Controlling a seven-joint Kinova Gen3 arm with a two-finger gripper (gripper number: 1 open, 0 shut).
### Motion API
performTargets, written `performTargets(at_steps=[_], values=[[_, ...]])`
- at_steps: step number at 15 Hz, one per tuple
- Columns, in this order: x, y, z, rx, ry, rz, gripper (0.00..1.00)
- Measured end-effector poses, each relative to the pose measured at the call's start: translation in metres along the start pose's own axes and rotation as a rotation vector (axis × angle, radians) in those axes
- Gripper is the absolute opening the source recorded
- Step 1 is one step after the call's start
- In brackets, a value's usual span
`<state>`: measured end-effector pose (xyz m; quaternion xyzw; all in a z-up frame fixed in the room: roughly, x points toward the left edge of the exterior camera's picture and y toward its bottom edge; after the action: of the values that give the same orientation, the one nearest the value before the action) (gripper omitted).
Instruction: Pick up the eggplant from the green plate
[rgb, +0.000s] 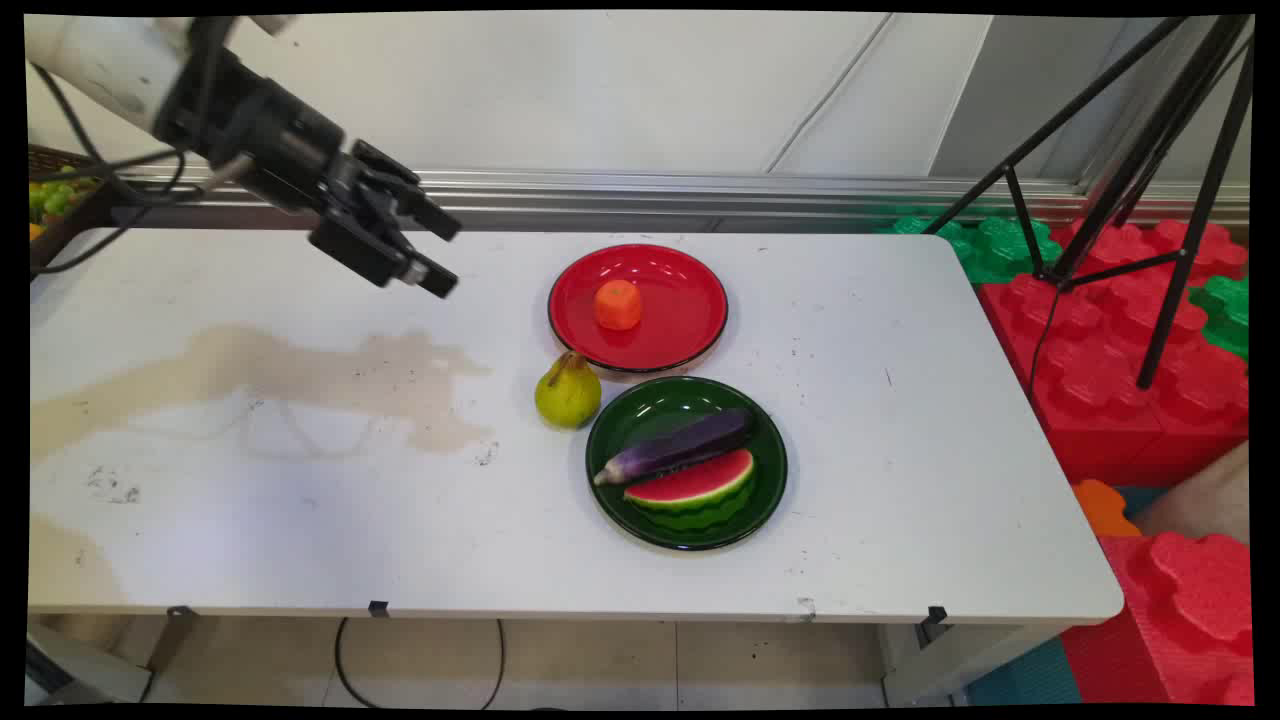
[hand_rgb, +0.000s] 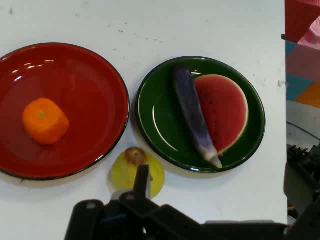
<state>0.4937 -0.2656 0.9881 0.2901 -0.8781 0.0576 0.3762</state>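
While the gripper (rgb: 432, 255) hangs spread, stains mark the white table (rgb: 300, 420).

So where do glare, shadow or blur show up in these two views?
Main view: soft arm shadow on the white table left of the pear, end effector slightly blurred. Hand view: bright highlights on the red plate and green plate rims; food sharp.

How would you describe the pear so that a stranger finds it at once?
Look at the white table and find the two plates near its middle, the red plate and the green plate. The pear stands on the bare table at their left, where they meet. It is the only yellow-green fruit, and on no plate.
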Motion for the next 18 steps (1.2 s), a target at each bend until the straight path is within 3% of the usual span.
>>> performTargets(at_steps=[18], values=[[0.030, 0.016, 0.150, -0.038, -0.126, -0.018, 1.00]])
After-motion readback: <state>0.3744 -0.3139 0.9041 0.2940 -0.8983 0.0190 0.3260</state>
